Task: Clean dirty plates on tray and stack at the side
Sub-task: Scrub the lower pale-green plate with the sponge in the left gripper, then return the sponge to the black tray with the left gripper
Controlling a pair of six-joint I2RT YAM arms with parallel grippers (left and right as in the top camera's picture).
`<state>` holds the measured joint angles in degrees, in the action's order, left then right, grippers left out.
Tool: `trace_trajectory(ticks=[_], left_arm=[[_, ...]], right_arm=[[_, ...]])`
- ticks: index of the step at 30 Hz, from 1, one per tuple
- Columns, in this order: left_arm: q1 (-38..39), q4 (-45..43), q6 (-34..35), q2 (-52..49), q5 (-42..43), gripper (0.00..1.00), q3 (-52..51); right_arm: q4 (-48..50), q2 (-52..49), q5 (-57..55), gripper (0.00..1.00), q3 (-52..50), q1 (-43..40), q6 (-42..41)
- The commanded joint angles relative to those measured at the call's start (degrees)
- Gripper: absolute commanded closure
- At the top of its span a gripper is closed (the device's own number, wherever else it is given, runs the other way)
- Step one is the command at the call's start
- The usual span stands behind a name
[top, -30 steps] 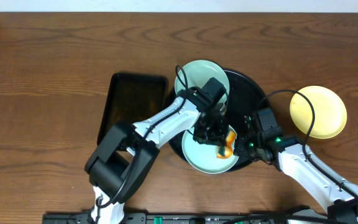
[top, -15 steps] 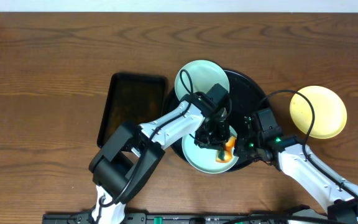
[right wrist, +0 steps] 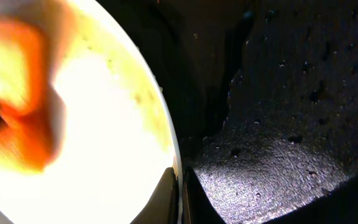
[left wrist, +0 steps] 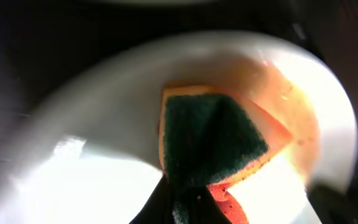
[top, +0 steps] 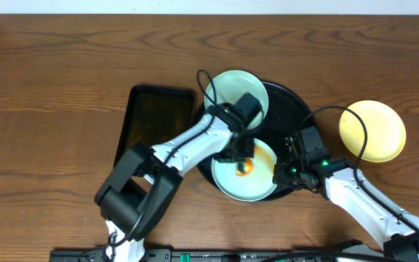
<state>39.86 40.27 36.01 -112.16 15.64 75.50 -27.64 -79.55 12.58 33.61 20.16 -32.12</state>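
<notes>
A mint-blue plate lies on the front of the round black tray. My left gripper is shut on an orange sponge with a green scrub face and presses it on this plate. My right gripper is shut on the plate's right rim. A second mint-blue plate sits at the tray's back left, partly under my left arm. The pale yellow plate rests on the table right of the tray.
A rectangular black tray lies on the wooden table left of the round tray. The round tray's bare speckled floor fills the right wrist view beside the plate.
My left gripper has dragged the sponge across the plate from its right side toward the middle-left. The right gripper has kept its hold on the rim.
</notes>
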Motion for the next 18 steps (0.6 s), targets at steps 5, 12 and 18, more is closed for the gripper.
trace_trajectory(ticks=[5,12,18], left_arm=[[-5.75,2.78,-2.91,4.0,-7.96,0.93,-1.22],[-8.26,5.9,-9.68,14.88,-7.19,0.93,-1.22],[-12.72,10.47,-12.24,20.65,-12.0,0.92,-1.25]], right_arm=[[-1.86,-0.48,-3.37,0.99,-0.94,0.07,-0.24],[-0.07,-0.48,-3.32,0.71,-0.94,0.07,-0.22],[1.38,-0.48,-3.21,0.62,-0.94,0.09,-0.24]])
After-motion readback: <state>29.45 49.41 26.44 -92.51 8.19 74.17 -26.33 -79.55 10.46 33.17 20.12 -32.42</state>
